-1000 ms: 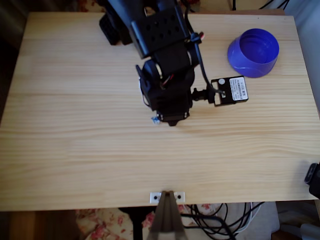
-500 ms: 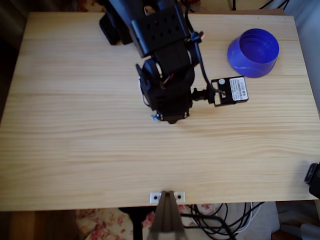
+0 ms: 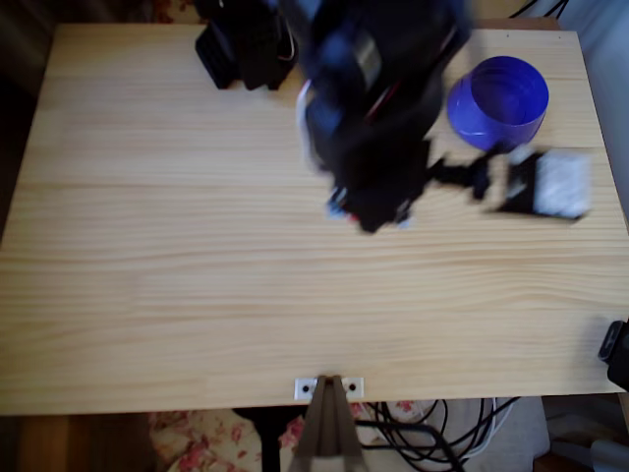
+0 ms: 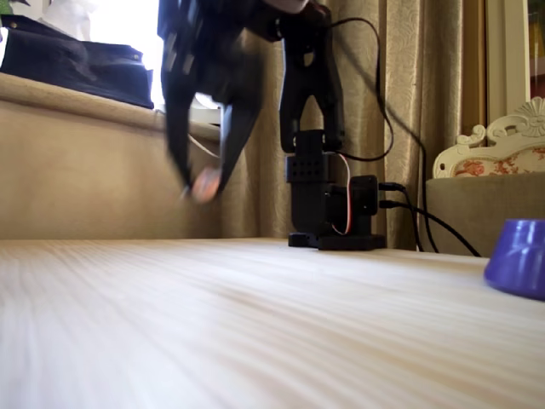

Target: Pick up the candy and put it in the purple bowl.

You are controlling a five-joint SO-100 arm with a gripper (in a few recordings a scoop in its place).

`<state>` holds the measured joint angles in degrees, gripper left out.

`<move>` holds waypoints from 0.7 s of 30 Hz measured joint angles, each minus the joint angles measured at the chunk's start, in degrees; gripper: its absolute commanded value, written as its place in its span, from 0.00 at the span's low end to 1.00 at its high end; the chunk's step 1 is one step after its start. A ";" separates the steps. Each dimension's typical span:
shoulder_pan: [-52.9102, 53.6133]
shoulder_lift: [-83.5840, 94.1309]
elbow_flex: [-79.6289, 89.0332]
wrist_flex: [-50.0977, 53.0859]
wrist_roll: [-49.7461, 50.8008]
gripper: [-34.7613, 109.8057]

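Overhead view: tool swung toward three o'clock since a second ago, now heavily blurred, nearer the purple bowl at two o'clock. Fixed view: tool lifted well clear of the surface, pinching a pale reddish blob, likely the candy (blur hides detail). Carry stage judged underway; release over bowl not yet done.

Blurred arm raised, fingers pointing down.
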<state>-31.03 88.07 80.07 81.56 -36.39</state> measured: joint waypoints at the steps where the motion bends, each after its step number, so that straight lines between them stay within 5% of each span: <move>1: -2.11 0.79 -1.58 1.23 2.20 0.24; 10: -25.31 4.39 -12.13 5.01 20.04 0.24; 21: -45.70 -3.25 -21.97 -2.46 31.46 0.24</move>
<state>-76.73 84.81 58.10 79.10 -4.92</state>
